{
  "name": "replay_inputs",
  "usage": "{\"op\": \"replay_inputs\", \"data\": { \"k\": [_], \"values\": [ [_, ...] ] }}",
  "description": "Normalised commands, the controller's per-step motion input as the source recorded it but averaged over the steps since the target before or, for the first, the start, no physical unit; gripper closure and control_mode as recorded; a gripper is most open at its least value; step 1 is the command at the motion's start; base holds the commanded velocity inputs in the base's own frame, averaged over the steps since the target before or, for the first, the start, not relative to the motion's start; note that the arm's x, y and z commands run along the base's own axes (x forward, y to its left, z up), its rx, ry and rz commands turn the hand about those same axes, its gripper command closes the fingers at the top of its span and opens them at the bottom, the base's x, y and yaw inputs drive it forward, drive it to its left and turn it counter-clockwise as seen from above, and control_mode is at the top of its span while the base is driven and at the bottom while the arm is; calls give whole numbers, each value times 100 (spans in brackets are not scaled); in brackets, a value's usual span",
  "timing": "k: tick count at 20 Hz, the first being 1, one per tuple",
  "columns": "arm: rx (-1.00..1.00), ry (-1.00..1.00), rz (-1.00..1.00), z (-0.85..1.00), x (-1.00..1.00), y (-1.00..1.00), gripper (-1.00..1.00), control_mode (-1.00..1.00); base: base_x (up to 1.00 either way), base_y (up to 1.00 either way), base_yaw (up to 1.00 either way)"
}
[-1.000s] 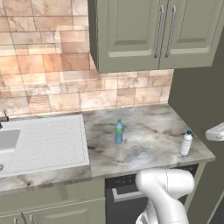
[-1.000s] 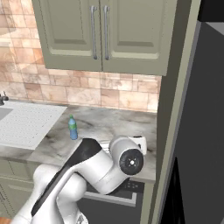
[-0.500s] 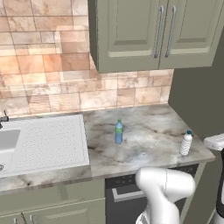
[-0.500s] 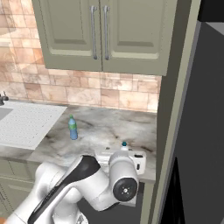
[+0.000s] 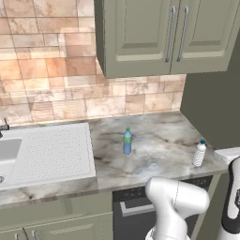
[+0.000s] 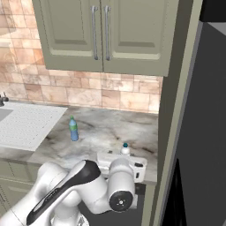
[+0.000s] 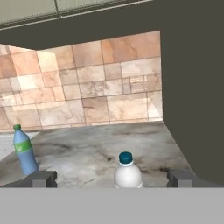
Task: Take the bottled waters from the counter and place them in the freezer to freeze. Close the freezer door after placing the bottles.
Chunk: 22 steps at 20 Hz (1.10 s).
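Marbled surface (image 5: pixel 154 140) carries both bottles upright, the clear one (image 7: pixel 128 172) near its front edge squarely between the spread-wide, empty pincer (image 7: pixel 111 178) tips, seemingly lined up for grasping, the blue one (image 7: pixel 24 151) standing apart leftward.

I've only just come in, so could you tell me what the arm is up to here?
The arm has its open tool lined up on the clear bottle, which stands upright near the counter's right front corner, between the two fingertips but not gripped. The blue bottle stands untouched further left, nearer the drainboard. Neither bottle has left the counter.
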Motion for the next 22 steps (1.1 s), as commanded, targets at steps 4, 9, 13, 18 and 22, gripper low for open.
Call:
{"op": "replay_inputs", "data": {
  "k": [4,9,13,18,22],
  "values": [
    [0,-4,0,0,-5,-25,-100,-100,0,0,0],
    [0,0,2,-3,0,-2,-100,-100,0,0,0],
    [0,0,9,-19,1,1,-100,-100,0,0,0],
    [-2,-1,8,-33,0,7,-100,-100,0,0,0],
    [-5,0,0,-10,10,16,-100,-100,0,0,0]
  ]
}}
